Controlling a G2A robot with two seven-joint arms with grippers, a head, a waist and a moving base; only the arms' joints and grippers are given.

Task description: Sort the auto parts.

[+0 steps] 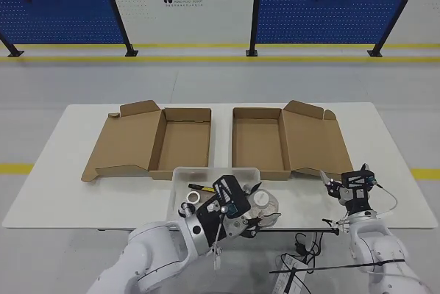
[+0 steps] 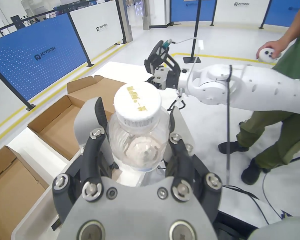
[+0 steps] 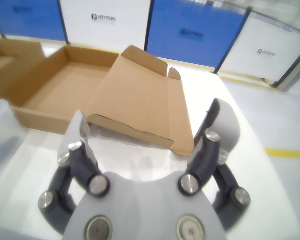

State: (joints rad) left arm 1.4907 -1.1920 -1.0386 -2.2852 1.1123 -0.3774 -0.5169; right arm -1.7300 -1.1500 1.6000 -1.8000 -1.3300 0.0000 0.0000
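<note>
Bottle (image 2: 137, 148), white-capped, pinched by left gripper (image 2: 137, 113) above clear bin (image 1: 205, 170) | right gripper (image 3: 147, 112) spread beside right box (image 1: 308, 143)

Clear glossy plastic bottle (image 2: 137, 148), matt cardboard box (image 3: 72, 86), smooth white table (image 1: 374, 169)

Your clear bottle (image 2: 137, 148) has a white cap (image 2: 137, 106) printed yellow; the cardboard box (image 1: 183, 147) and second box (image 1: 257, 143) are plain brown, the tabletop (image 1: 371, 158) white.
</note>
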